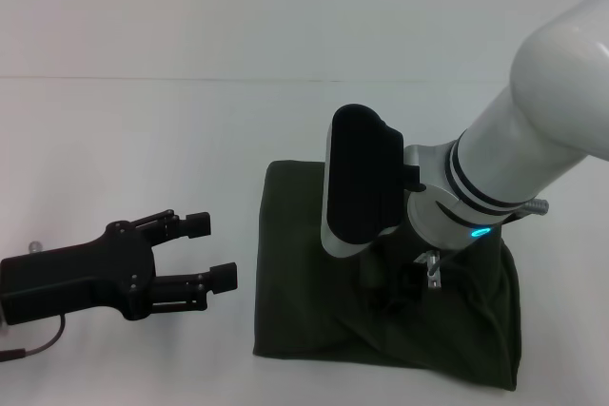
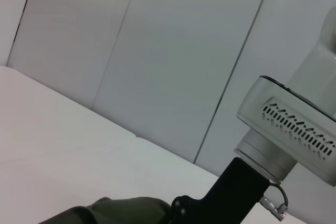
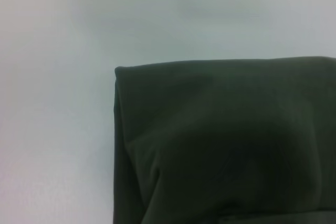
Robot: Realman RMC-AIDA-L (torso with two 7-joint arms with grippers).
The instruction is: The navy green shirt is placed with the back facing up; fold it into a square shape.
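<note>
The navy green shirt (image 1: 304,263) lies on the white table folded into a rough square, plain side up, with soft folds along its near edge. My right gripper (image 1: 400,287) is down over the shirt's middle, mostly hidden under the white forearm and black wrist housing. The right wrist view shows a folded corner of the shirt (image 3: 226,140). Just left of the shirt and apart from it, my left gripper (image 1: 211,250) hovers open with nothing between its fingers. A strip of the shirt (image 2: 115,211) shows low in the left wrist view.
The white table (image 1: 124,140) stretches bare to the left and behind the shirt. My right arm (image 2: 294,135) rises over the shirt in the left wrist view, with pale wall panels behind it.
</note>
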